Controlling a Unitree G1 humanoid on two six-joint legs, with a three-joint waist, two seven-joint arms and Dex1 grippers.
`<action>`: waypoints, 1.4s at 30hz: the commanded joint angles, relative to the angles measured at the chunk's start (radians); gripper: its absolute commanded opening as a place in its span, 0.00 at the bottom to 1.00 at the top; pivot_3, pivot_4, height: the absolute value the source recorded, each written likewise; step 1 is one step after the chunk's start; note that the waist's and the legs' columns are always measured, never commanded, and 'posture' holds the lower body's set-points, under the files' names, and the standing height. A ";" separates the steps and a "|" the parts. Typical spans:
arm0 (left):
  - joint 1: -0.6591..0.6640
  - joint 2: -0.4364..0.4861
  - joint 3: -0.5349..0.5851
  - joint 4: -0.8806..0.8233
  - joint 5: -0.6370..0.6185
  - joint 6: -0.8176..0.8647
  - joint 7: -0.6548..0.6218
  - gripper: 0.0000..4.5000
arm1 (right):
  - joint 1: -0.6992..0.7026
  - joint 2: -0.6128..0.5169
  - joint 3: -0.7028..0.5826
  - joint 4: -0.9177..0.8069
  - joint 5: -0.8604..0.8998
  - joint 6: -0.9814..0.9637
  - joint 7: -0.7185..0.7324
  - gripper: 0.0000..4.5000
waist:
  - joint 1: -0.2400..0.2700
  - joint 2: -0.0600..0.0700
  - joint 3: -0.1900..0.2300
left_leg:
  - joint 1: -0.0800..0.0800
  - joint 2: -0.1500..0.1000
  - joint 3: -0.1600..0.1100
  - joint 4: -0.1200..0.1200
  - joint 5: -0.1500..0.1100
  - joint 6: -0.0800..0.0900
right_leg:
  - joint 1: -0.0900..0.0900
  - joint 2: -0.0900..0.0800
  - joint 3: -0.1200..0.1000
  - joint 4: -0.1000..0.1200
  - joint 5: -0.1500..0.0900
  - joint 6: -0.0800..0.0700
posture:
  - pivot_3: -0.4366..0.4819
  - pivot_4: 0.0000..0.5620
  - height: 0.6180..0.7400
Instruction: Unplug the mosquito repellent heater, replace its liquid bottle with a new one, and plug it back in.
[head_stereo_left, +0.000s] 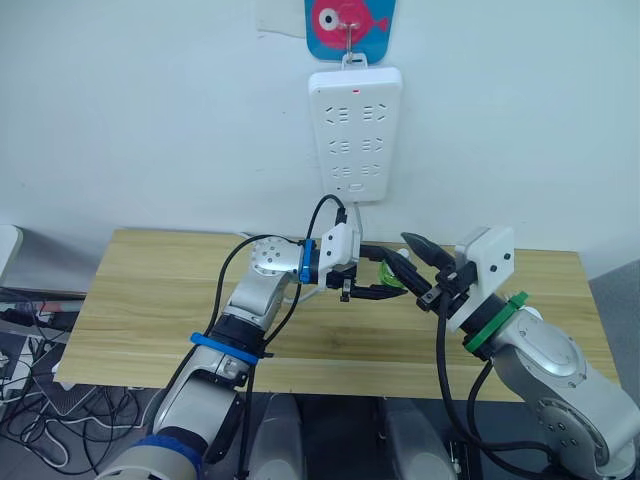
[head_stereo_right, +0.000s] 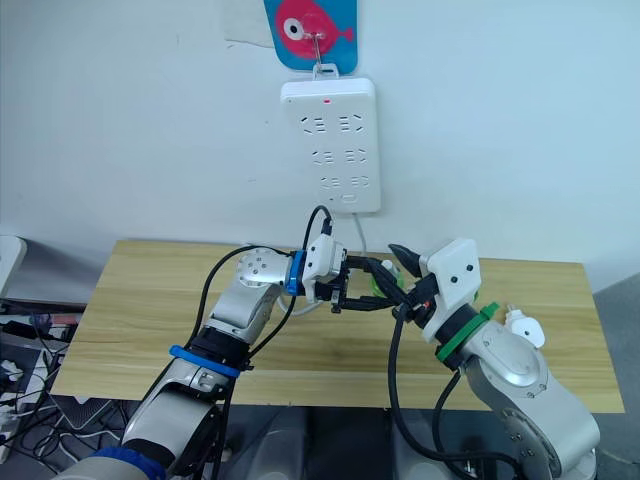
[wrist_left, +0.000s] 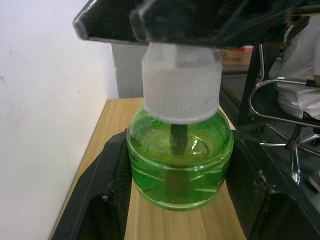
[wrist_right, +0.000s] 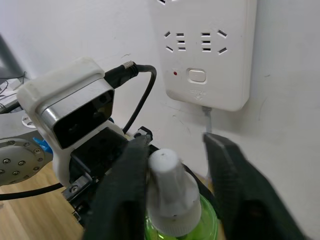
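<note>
White wall, wooden worktop. Bottle clamped between left jaws; right jaws open, astride cap. Risk: slip, spill if twisted unevenly.

Silver arms, black cables, white wrist camera housings; blue band (left arm), green band (right).

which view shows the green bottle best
The left wrist view: the bottle sits close up between the left gripper's fingers, green liquid, wick and white cap clear. The right wrist view shows its cap and shoulder between the right gripper's fingers. The eye views give a green glimpse between the grippers.
</note>
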 joint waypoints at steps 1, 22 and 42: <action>-0.002 -0.008 -0.002 -0.029 -0.013 -0.023 -0.007 0.50 | 0.016 -0.012 0.016 -0.034 -0.003 -0.023 0.014 0.08 | 0.000 0.000 0.000 | 0.000 0.000 0.000 0.000 0.000 0.000 | 0.000 0.000 0.000 0.000 0.000 0.000 | 0.54 0.55 1.00; 0.012 0.011 0.008 0.000 -0.002 -0.026 -0.005 0.50 | -0.095 -0.105 -0.255 -0.068 0.077 -0.009 -0.020 0.06 | 0.000 0.000 0.000 | 0.000 0.000 0.000 0.000 -0.001 0.002 | 0.000 0.000 0.000 0.000 0.000 0.000 | 0.52 0.58 1.00; 0.163 0.151 0.025 -0.227 -0.057 0.091 -0.020 0.50 | 0.209 0.203 0.002 0.599 -0.426 -0.695 -0.146 0.06 | 0.001 0.004 0.003 | 0.001 0.001 0.002 -0.001 -0.001 0.002 | -0.002 0.001 0.002 0.002 -0.001 -0.001 | 0.58 0.65 1.00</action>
